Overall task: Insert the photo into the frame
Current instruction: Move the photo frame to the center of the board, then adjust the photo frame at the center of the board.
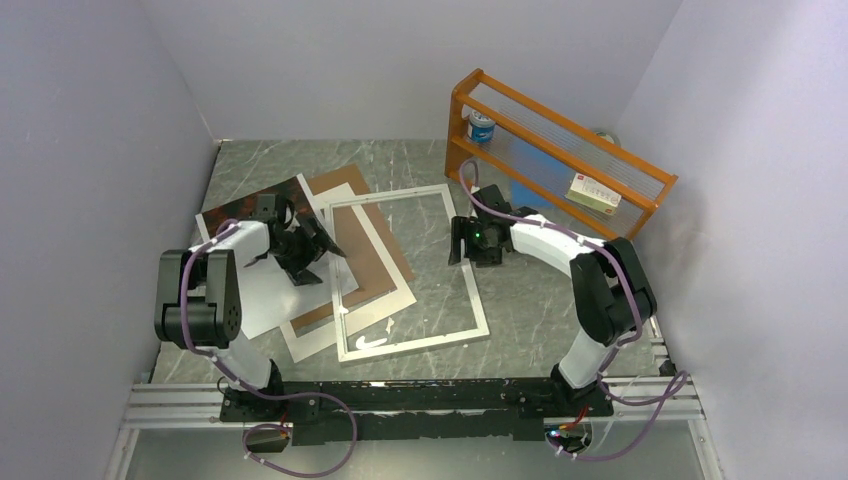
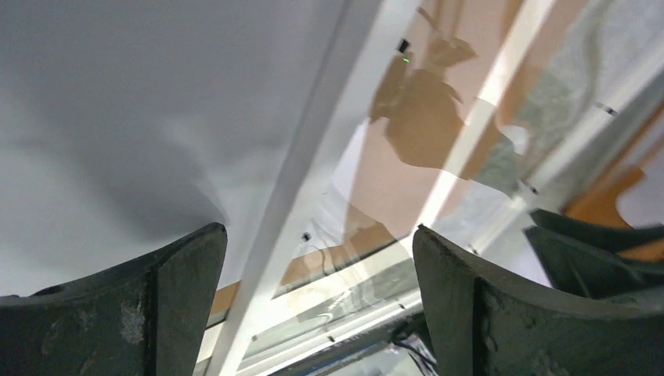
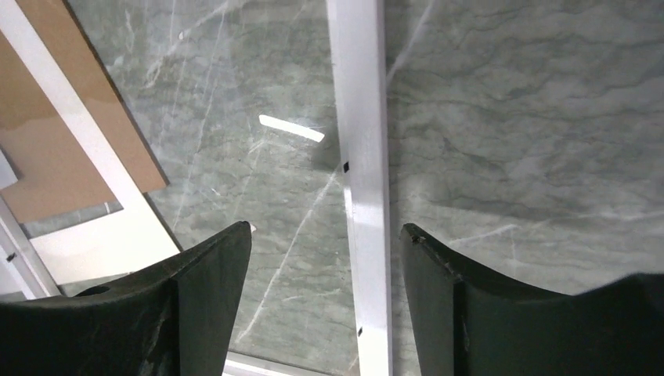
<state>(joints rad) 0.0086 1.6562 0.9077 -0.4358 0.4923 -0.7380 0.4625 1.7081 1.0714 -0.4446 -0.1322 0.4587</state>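
The left gripper (image 2: pixel 317 235) shows its two dark fingers (image 2: pixel 168 305) at the bottom edge. They stand wide apart and nothing is held between them. Beyond them, one white bar of the frame (image 2: pixel 313 157) runs slantwise from the top down to the bottom. Left of this bar lies the pale grey-white part of the photo (image 2: pixel 117 117). Right of the bar, the brown backing board (image 2: pixel 376 184) appears under a shiny surface with dark reflections. Small black tabs (image 2: pixel 304 235) sit on the bar's inner edge.
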